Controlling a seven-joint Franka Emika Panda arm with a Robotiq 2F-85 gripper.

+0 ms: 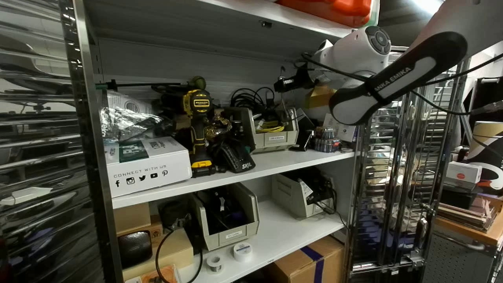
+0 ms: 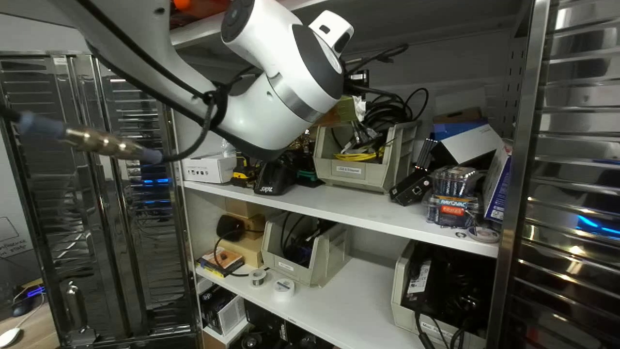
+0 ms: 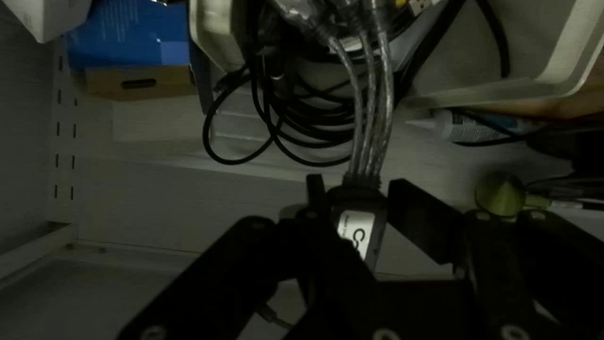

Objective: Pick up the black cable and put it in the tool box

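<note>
The gripper (image 3: 357, 192) squeezes the black cable box (image 3: 357, 226).
The box is likely hard and light; its clear cords (image 3: 371, 101) should flop, so hold its middle.

A drill (image 1: 198, 129) stands between box (image 1: 151, 167) and bin (image 1: 267, 144) — cables (image 1: 272, 127) in the bin.

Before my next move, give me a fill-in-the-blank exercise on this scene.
The black two-fingered gripper holds a boxy black adapter whose rectangular label is coloured ____.
The clear plastic battery pack bears the brand name ____.
The bright coiled cable in the topmost grey plastic bin is ____.

white; RAYOVAC; yellow
</note>
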